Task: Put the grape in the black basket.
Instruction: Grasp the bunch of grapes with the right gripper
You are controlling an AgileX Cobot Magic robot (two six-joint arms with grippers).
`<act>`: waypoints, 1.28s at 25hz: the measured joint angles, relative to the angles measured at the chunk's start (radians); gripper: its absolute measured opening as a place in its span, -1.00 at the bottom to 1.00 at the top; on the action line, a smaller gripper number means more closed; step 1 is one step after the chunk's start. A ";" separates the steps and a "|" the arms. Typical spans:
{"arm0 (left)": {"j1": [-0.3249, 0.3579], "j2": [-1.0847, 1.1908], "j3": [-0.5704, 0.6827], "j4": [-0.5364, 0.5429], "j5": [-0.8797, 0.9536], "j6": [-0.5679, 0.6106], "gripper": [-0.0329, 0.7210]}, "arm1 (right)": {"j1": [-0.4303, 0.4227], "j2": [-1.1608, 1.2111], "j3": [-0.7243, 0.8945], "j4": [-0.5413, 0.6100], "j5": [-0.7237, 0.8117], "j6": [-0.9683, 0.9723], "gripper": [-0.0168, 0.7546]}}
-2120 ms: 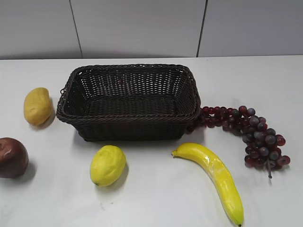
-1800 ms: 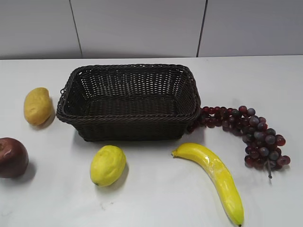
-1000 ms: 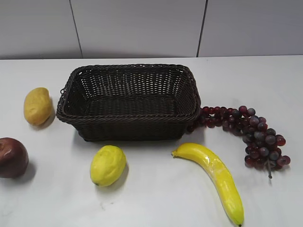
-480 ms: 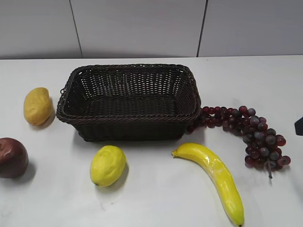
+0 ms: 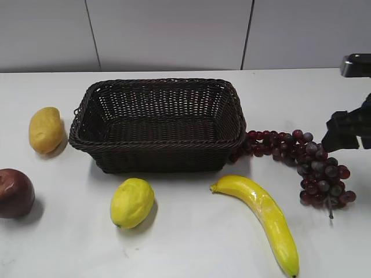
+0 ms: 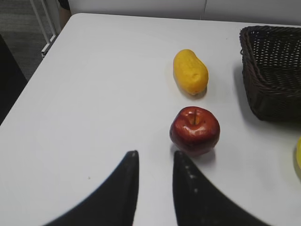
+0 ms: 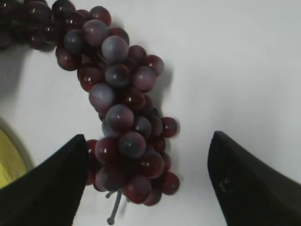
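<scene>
The grape (image 5: 310,159) is a long curved bunch of dark red and purple grapes lying on the white table, right of the black basket (image 5: 156,124), its thin end touching the basket's right corner. In the right wrist view the bunch's thick end (image 7: 120,117) with its stem lies between the wide-open jaws of my right gripper (image 7: 148,141), nearer the left finger. In the exterior view the right gripper (image 5: 348,130) hangs above the bunch's right side. My left gripper (image 6: 155,157) is open and empty over bare table, near a red apple (image 6: 194,130).
A banana (image 5: 264,217) lies in front of the grape bunch. A lemon (image 5: 132,202) sits in front of the basket. A yellow potato-like fruit (image 5: 46,129) and the red apple (image 5: 14,193) are at the left. A table edge shows at the left (image 6: 28,80).
My right arm has come into the exterior view from the right edge and now hangs over the grape bunch. The fruits and basket have not moved.
</scene>
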 joint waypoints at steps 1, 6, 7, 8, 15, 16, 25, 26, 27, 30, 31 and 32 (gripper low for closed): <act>0.000 0.000 0.000 0.000 0.000 0.000 -0.31 | 0.013 0.026 -0.013 0.000 -0.004 -0.004 0.59; 0.000 0.000 0.000 0.000 0.000 0.000 -0.31 | 0.051 0.140 -0.062 -0.010 -0.056 -0.010 0.59; 0.000 0.000 0.000 0.000 0.000 0.000 -0.31 | 0.052 0.169 -0.072 -0.011 -0.064 -0.010 0.59; 0.000 0.000 0.000 0.000 0.000 0.000 -0.31 | 0.053 0.189 -0.077 -0.014 -0.072 -0.010 0.59; 0.000 0.000 0.000 0.000 0.000 0.000 -0.31 | 0.053 0.322 -0.110 -0.016 -0.124 -0.011 0.59; 0.000 0.000 0.000 0.000 0.000 0.000 -0.31 | 0.053 0.336 -0.112 -0.016 -0.129 -0.011 0.58; 0.000 0.000 0.000 0.000 0.000 0.000 -0.31 | 0.053 0.370 -0.136 -0.014 -0.081 -0.013 -0.18; 0.000 0.000 0.000 0.000 0.000 0.000 -0.31 | 0.053 0.370 -0.146 -0.014 -0.056 -0.013 -0.17; 0.000 0.000 0.000 0.000 0.000 0.000 -0.31 | 0.053 0.370 -0.156 -0.015 -0.033 -0.014 -0.17; 0.000 0.000 0.000 0.000 0.000 0.000 -0.30 | 0.053 0.358 -0.201 -0.015 0.044 -0.014 -0.17; 0.000 0.000 0.000 0.000 0.000 0.000 -0.30 | 0.053 0.341 -0.221 -0.015 0.073 -0.014 -0.17; 0.000 0.000 0.000 0.000 0.000 0.000 -0.30 | 0.053 0.327 -0.238 -0.015 0.101 -0.014 -0.17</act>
